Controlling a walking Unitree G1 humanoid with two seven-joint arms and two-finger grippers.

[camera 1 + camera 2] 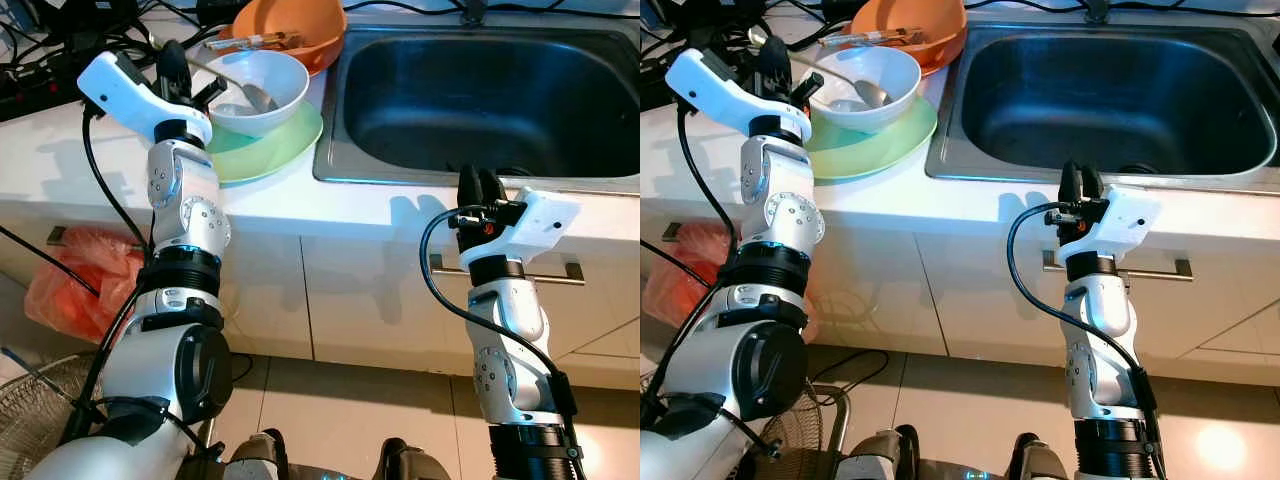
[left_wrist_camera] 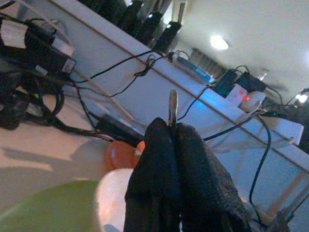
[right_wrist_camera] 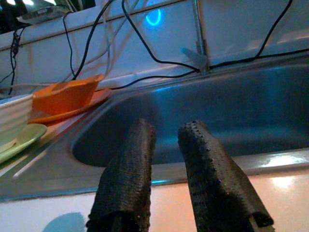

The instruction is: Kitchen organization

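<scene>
Spoon (image 1: 245,84) lies in the white bowl (image 1: 270,95) on the green plate (image 1: 285,145) (beside the sink (image 1: 470,100)); the left gripper (image 1: 178,85) pinches its handle. Right gripper (image 1: 480,185) hovers at the counter edge, its 2 fingers parted.

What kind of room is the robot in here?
Most likely a home kitchen: a steel sink set in a white counter, stacked bowls beside it, cabinet doors below.
</scene>
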